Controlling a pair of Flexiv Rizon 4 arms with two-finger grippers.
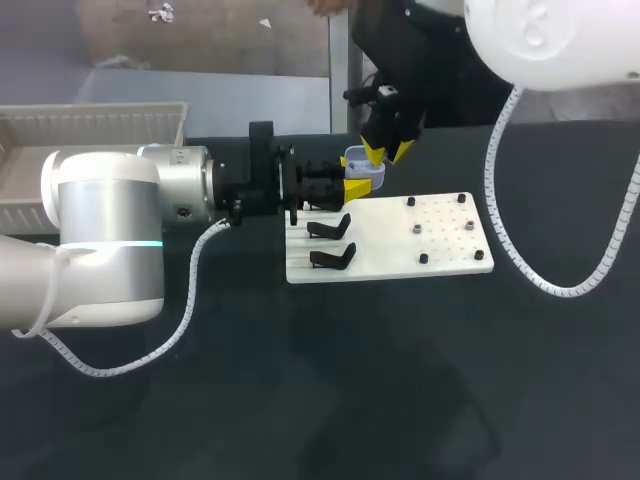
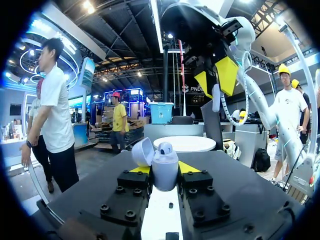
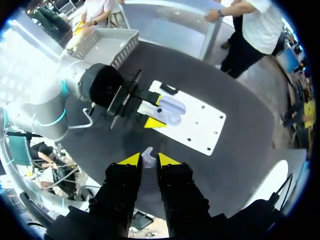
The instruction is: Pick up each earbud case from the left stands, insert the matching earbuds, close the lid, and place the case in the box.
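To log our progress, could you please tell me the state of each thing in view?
earbud case: lid open, one earbud seated inside.
left gripper: shut on the earbud case.
right gripper: shut on a loose earbud.
stands: both visible ones empty.

dark table (image 1: 350, 400) carries a white board (image 1: 450, 264) near its far middle, and a white box (image 1: 100, 125) at its far left corner.

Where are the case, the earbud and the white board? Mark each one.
case (image 2: 165, 172): left wrist view, front of its body.
earbud (image 3: 148, 158): right wrist view, its visible middle.
board (image 1: 390, 265): head view, bare front area.
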